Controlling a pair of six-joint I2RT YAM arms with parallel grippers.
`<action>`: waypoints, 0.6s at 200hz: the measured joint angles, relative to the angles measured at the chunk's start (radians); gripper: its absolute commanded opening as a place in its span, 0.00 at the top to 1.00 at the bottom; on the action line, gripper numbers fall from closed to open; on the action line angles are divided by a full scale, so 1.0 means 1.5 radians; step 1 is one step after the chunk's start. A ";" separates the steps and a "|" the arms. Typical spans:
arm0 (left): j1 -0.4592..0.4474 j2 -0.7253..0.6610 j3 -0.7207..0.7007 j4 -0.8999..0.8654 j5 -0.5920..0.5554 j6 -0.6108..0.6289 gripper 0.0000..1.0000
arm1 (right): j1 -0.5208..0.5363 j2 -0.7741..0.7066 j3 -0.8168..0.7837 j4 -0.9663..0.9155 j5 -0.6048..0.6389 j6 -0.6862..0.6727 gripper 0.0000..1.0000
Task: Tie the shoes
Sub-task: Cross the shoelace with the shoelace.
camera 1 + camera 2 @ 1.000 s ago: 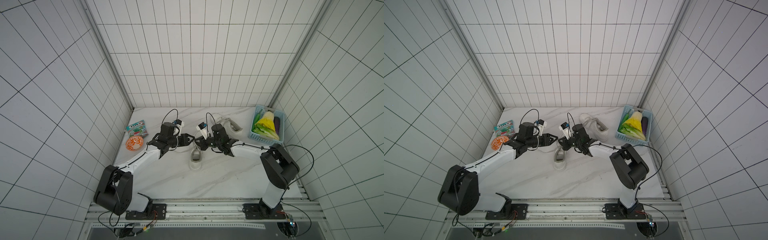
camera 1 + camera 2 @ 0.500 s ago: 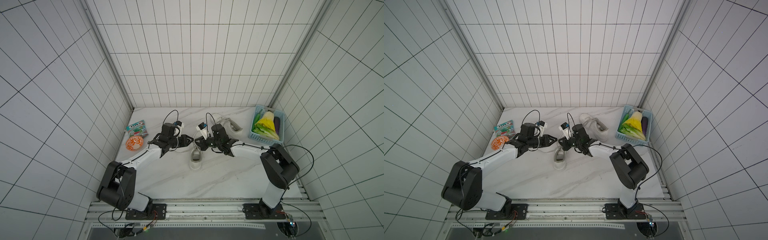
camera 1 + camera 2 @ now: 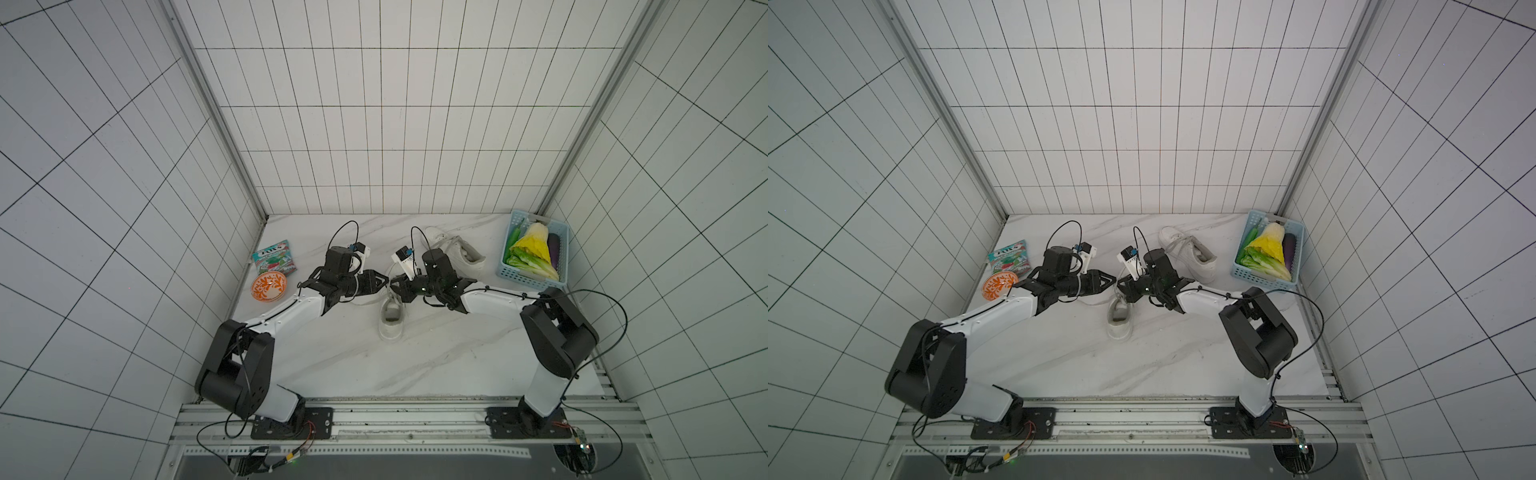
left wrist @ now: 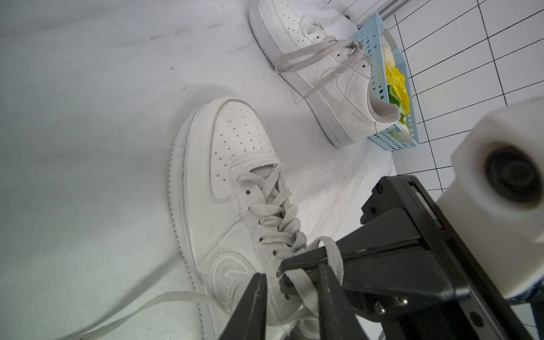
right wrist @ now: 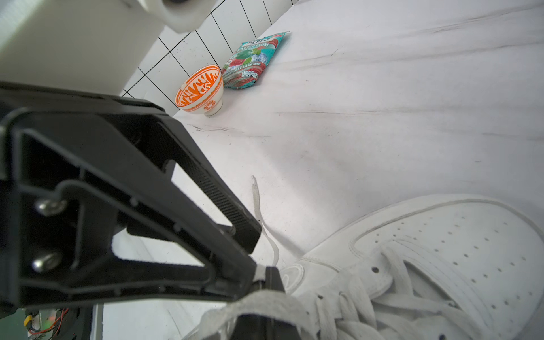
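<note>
As seen in both top views, shows near sneaker [image 3: 390,320] mid-table, heel robot-side, toe away, laced front hidden under left gripper [image 3: 384,284] and right gripper [image 3: 395,287], tip to tip; far sneaker [image 3: 457,253] back beside basket [image 3: 525,283]. Left wrist: catches left jaws apart astride lace [image 4: 334,259], right jaws clamped on it. Right wrist: leaves open tabletop [image 5: 382,132] toward bowl [image 5: 200,88].

Table [image 3: 415,353]: shoes [image 3: 390,322], bowl [image 3: 269,286], snack packet [image 3: 274,257], basket [image 3: 525,283]
</note>
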 measured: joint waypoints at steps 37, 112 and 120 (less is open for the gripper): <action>-0.007 0.009 0.002 0.006 -0.003 -0.002 0.72 | 0.001 0.000 0.000 -0.011 -0.001 0.000 1.00; -0.011 0.016 0.004 0.031 0.015 -0.033 0.76 | 0.003 0.000 -0.017 0.025 -0.010 0.003 1.00; -0.011 0.016 0.004 0.033 0.018 -0.039 0.76 | 0.003 0.000 -0.019 0.030 -0.010 0.003 1.00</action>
